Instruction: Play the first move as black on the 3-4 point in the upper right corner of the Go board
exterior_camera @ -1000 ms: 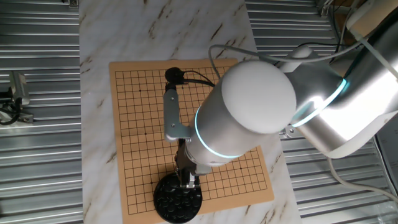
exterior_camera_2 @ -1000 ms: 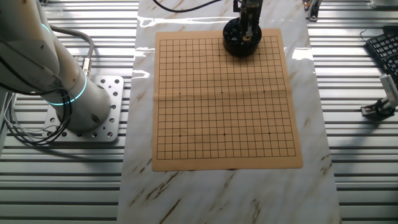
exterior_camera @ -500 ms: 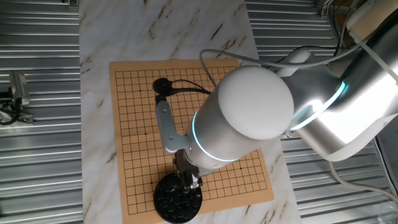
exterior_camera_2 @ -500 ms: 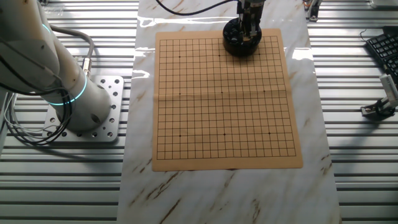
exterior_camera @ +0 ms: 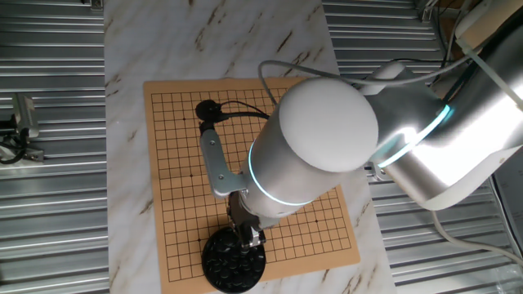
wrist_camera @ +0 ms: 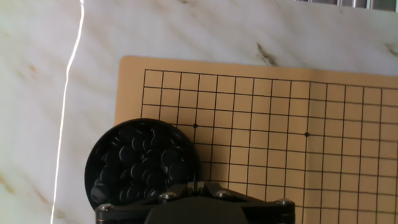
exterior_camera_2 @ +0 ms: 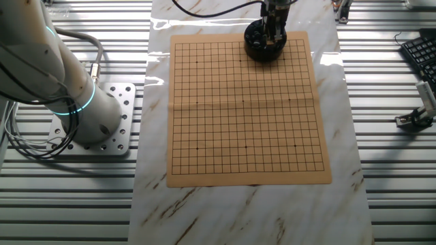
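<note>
Arm swung slightly since before; jaws' state unclear, above black stones in bowl.

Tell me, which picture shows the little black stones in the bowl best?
The hand view: the black stones fill the bowl, each one distinct. One fixed view shows them smaller, partly behind the end effector. The other fixed view shows only some of them.

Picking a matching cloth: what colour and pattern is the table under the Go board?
White marble table with tan-brown veins, clearest in the fixed views.
</note>
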